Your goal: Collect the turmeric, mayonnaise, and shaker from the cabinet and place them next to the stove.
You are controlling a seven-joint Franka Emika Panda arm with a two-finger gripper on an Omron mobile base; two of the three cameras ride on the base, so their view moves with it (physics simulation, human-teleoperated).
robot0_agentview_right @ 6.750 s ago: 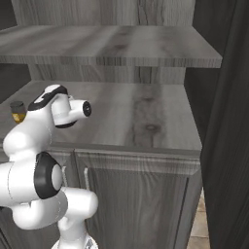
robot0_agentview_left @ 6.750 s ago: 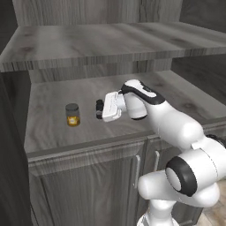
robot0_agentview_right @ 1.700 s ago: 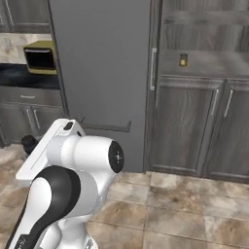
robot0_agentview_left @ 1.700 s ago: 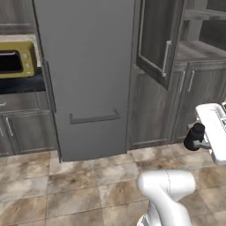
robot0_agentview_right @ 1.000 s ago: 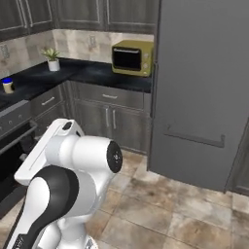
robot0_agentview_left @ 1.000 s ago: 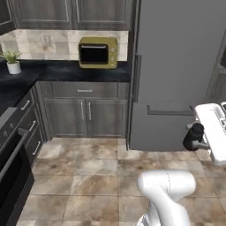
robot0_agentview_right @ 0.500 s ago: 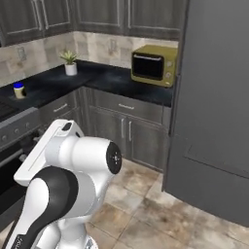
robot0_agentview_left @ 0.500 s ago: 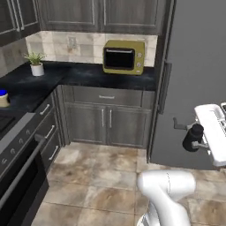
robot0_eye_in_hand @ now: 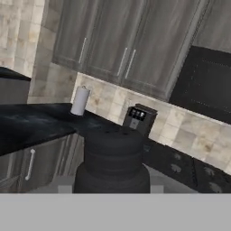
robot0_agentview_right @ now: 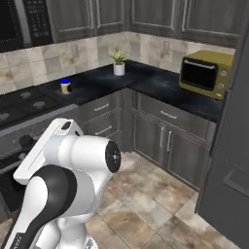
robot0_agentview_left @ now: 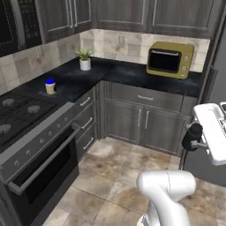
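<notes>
In the left base view the stove was seen at the left edge as a black cooktop with round grey burners, above an oven front with a long silver handle, and the mayonnaise, a stout jar with a bright blue lid and pale contents, was stood on the black marbled countertop just beyond the stove's far end. The same jar was shown smaller in the right base view, on the counter between the stove and a small potted plant in a white pot. An olive-yellow microwave with a dark door was set on the counter further right, which both base views caught. The shaker, all black with a narrower rounded top, was seen at the right of the left base view, held out beside the white hand, well clear of the floor of mottled brown tiles. In the hand view the shaker was shown from close by as a dark ribbed column rising at the bottom centre, and the gripper appeared clenched around its base, though the finger tips themselves could hardly be made out against the black body. Beyond it, the hand view alone offered a white roll of paper towels and a dark boxy appliance on the counter, under grey wood-grain wall cupboards with slim silver handles.
</notes>
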